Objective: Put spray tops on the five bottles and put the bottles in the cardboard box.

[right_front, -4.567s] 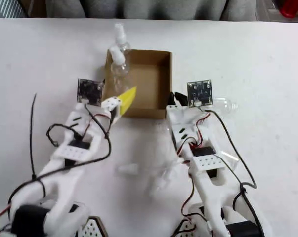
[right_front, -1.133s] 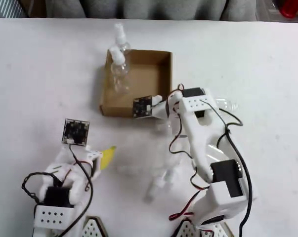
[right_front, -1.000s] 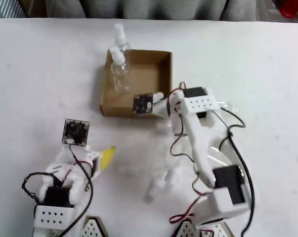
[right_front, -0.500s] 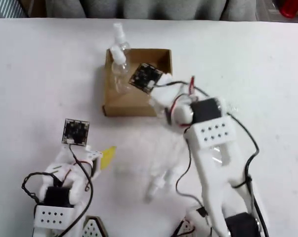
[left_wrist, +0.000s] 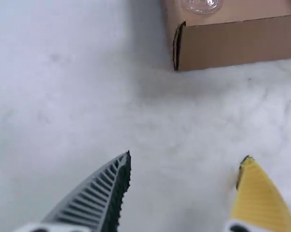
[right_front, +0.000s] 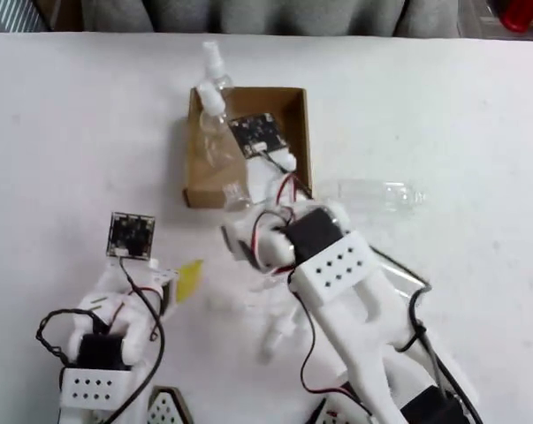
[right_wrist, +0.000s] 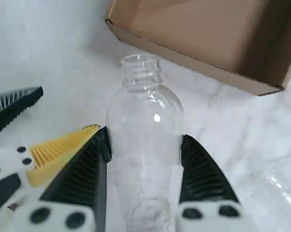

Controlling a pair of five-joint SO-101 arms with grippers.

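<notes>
Capped bottles: in the cardboard box, at its far left corner.
Open bottle: just before the box's near wall, neck toward it, between the right gripper jaws.
Lying bottle: right of the box.
Spray tops: well before the box.
Left gripper: before the box's left corner, apart.

No words, numbers or signs can be read in any view. The cardboard box shows only plain brown sides. The bottle is see-through plastic all over.
</notes>
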